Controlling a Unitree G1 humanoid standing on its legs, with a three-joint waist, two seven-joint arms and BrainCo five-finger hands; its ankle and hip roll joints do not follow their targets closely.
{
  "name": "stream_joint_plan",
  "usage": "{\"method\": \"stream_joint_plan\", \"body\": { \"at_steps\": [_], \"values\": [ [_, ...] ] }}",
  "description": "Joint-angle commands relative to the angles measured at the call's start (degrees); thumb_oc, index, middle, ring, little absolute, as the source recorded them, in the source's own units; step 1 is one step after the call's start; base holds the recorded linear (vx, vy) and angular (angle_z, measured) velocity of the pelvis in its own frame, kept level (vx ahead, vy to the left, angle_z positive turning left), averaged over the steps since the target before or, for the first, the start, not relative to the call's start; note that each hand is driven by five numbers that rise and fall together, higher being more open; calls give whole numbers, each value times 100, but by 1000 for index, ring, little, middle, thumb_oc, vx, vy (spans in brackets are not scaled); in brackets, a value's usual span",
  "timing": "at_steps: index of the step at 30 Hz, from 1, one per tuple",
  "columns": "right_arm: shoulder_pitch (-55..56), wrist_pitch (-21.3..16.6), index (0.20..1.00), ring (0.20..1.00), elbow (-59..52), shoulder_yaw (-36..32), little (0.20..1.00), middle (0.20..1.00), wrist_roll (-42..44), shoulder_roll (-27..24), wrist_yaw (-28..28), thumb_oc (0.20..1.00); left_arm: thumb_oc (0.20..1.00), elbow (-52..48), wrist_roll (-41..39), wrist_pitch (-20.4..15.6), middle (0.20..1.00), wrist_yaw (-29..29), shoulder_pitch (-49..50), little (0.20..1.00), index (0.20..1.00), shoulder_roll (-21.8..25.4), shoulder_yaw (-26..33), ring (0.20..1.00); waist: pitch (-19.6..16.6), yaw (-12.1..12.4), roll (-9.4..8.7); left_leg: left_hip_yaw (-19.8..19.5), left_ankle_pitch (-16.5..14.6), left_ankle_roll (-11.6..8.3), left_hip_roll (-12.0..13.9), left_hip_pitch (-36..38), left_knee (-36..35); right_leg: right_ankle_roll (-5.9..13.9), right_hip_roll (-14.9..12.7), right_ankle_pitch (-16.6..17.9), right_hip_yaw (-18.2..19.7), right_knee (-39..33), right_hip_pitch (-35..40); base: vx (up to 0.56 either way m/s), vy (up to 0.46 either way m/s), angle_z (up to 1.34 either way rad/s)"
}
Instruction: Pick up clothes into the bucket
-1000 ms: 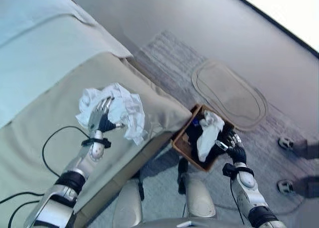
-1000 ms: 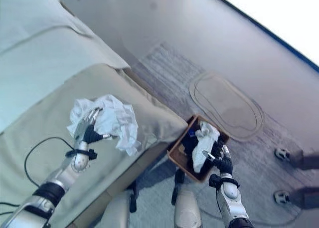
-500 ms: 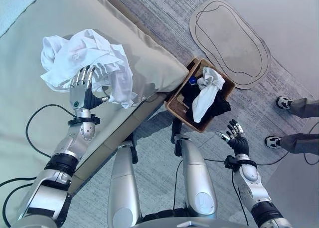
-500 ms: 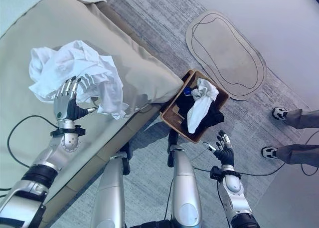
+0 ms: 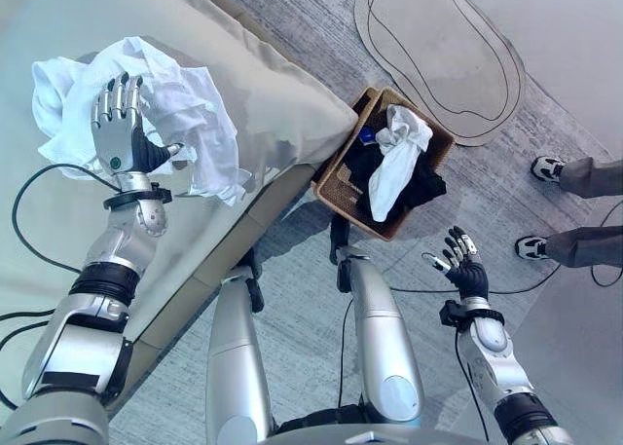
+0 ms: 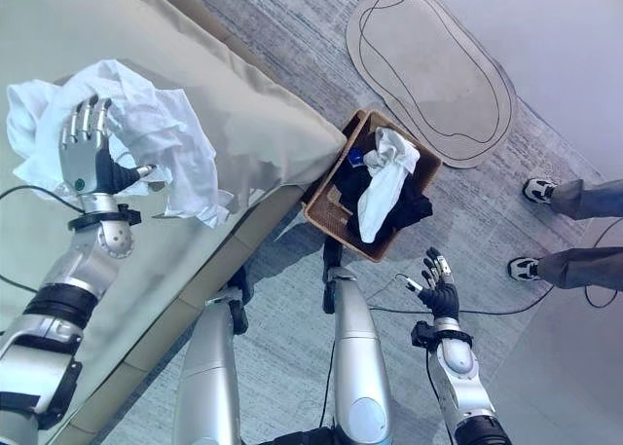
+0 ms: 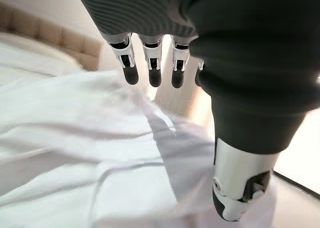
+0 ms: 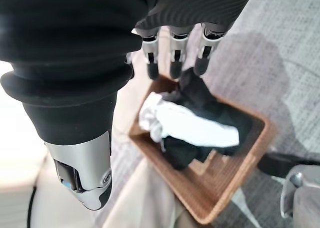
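Note:
A crumpled white garment lies on the beige bed cover. My left hand hovers over the garment with straight fingers and holds nothing; the white cloth spreads just past them. A brown woven basket stands on the carpet at the bed's corner, with a white cloth lying over dark clothes inside. My right hand is open above the carpet, on the near side of the basket and apart from it.
A grey oval mat lies on the carpet beyond the basket. A person's legs and shoes stand at the right edge. The bed's edge runs diagonally beside the basket.
The camera has tilted down. My left hand has moved down over the white garment, fingers still straight. My right hand has drawn back from the basket towards me.

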Motion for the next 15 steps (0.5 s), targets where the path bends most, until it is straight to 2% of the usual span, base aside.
{"method": "stream_joint_plan", "body": {
  "at_steps": [1, 6, 7, 9, 11, 12, 13, 14, 15],
  "values": [
    [326, -341, 1000, 1000, -423, -43, 1000, 1000, 54, -223, 34, 1000, 1000, 139, 255, -9, 1000, 165, 47, 1000, 1000, 130, -35, 1000, -470, -11, 108, -126, -349, 54, 68, -303, 427, 416, -301, 21, 212, 84, 75, 0, 0, 0],
    [245, -342, 1000, 1000, -501, -59, 1000, 1000, 19, -268, 41, 1000, 1000, 435, 240, -120, 1000, -188, -139, 1000, 1000, 198, -346, 1000, -487, -64, 80, -125, -340, 75, 80, -380, 456, 418, -274, 61, 224, 69, 16, 7, 20, -2],
    [228, -339, 1000, 1000, -577, -85, 1000, 1000, 8, -318, 82, 1000, 1000, 532, 239, -203, 1000, -439, -230, 1000, 1000, 192, -531, 1000, -489, -86, 68, -123, -337, 82, 83, -402, 459, 428, -282, 87, 219, 47, 9, -12, 27, -5],
    [217, -339, 1000, 1000, -587, -91, 1000, 1000, 14, -327, 97, 1000, 1000, 596, 233, -210, 1000, -476, -292, 1000, 1000, 195, -595, 1000, -488, -86, 68, -117, -336, 84, 80, -410, 460, 428, -280, 87, 213, 46, 6, -6, 15, -2],
    [166, -290, 1000, 1000, -548, -146, 1000, 1000, -21, -349, 93, 1000, 1000, 642, 18, -362, 1000, -995, -424, 1000, 1000, 174, -766, 1000, -499, -107, 82, -121, -335, 95, 55, -436, 469, 435, -285, 102, 217, 45, -6, -12, 30, 6],
    [160, -279, 1000, 1000, -542, -172, 1000, 1000, -26, -325, 93, 1000, 702, 607, 9, -388, 702, -1058, -429, 702, 702, 180, -772, 702, -506, -104, 89, -123, -340, 100, 51, -438, 478, 436, -292, 104, 216, 53, -18, -6, 20, 6],
    [160, -278, 1000, 1000, -543, -173, 1000, 1000, -26, -324, 93, 1000, 511, 604, 8, -387, 511, -1061, -429, 511, 511, 182, -772, 511, -507, -104, 89, -124, -341, 100, 51, -440, 479, 436, -292, 103, 216, 54, -19, 2, 21, 5],
    [158, -262, 1000, 1000, -492, -204, 1000, 1000, -27, -283, 134, 1000, 200, 541, -49, -463, 200, -1171, -368, 200, 200, 169, -733, 200, -529, -93, 106, -120, -342, 104, 49, -446, 482, 437, -307, 107, 210, 50, -23, 3, 23, 5],
    [158, -255, 1000, 1000, -494, -208, 1000, 1000, -33, -281, 151, 1000, 200, 527, -72, -492, 200, -1179, -334, 200, 200, 165, -708, 200, -537, -87, 113, -117, -343, 106, 48, -443, 477, 437, -311, 107, 211, 46, -20, 4, 30, 7]
  ]
}}
